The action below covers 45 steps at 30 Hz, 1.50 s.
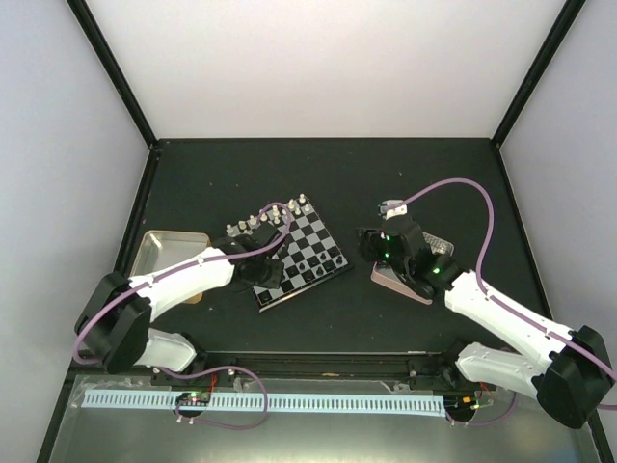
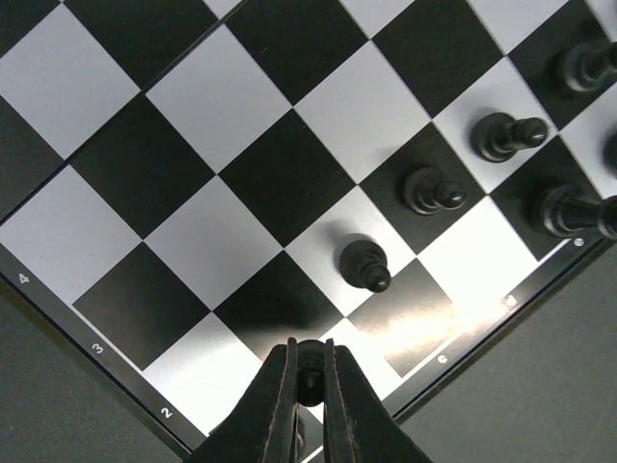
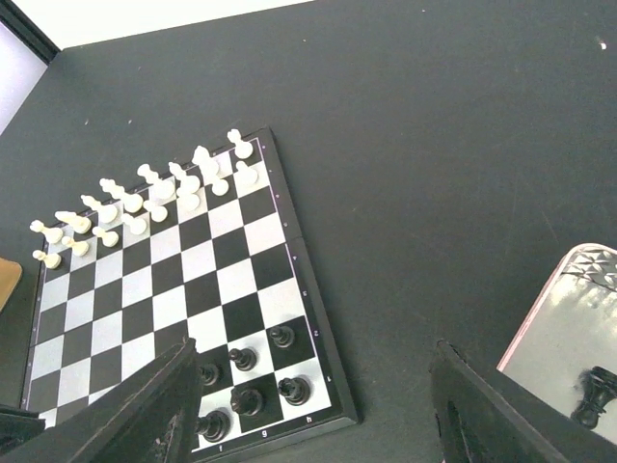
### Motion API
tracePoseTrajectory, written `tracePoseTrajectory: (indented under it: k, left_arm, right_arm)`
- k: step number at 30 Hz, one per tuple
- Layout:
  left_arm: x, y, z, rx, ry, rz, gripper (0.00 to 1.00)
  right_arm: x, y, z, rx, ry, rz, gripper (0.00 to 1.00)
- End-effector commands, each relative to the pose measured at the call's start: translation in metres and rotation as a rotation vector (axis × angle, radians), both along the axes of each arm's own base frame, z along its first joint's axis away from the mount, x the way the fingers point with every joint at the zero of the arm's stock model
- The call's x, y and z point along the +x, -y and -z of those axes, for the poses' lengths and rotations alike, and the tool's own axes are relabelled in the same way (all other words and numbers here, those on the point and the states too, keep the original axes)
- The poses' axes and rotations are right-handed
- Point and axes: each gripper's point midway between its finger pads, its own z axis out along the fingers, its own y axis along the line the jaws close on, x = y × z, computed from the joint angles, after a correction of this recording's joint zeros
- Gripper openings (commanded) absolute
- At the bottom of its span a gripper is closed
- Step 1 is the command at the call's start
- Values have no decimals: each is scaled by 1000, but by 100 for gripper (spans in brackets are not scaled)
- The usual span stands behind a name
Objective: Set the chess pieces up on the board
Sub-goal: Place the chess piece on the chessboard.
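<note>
The job looks well along. On the board (image 3: 207,265), which lies skewed on the dark worktop (image 3: 434,145) in front of the left arm, the white pieces (image 3: 204,157) stand in two rows along the far edge, and that side appears complete. The black pieces (image 3: 281,336) are mostly set: about ten or more stand along the near side, and only a few near squares are bare. The left fingers (image 2: 275,405) are clamped on a small black pawn (image 2: 309,369), held low over a white square close to the board's near rim, beside the numbered edge, so I judge it is about to be placed. The right fingers (image 3: 482,415) are spread wide and hold nothing; they hang over the bare worktop between the board and the pink tray (image 3: 578,309), which sits on the worktop to the right of the board and well apart from it. One black piece (image 3: 596,394) stands in the tray; whether more wait there I cannot tell. So most of black's two rows are already filled. The board is small, with glossy black and silvery squares inside a thin dark rim, and the pieces are tiny, roughly one per square, so I expect they would tip easily.
</note>
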Motion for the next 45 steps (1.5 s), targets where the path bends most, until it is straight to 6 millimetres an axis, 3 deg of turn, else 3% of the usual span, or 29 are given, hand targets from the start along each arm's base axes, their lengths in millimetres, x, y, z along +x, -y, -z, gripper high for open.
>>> tracePoseTrajectory:
  k: [1,10,21,29,33,37,42,45]
  left_arm:
    - [3,-5,5,46,7,-4,2]
    - [3,-10,19,69,0,-38,5]
    - [5,-9,23,69,17,-29,11]
    - [7,-7,19,57,24,-25,25]
    - [12,-3,2,26,60,-29,37]
    - [22,-6,-31,-9,155,-67,47]
    - [30,-11,-84,-125,318,-116,55]
    - [31,-13,-111,-201,407,-129,57]
  right_arm:
    - [4,5,-1,-8,10,37,66]
    - [5,7,-2,-19,11,44,66]
    - [5,7,-2,-23,9,45,66]
    - [4,9,-5,-19,9,52,66]
    - [3,18,-7,-20,12,93,66]
    - [3,44,4,-34,-26,210,66]
    - [0,101,53,-33,-234,413,65]
    - [-5,116,81,-34,-320,437,62]
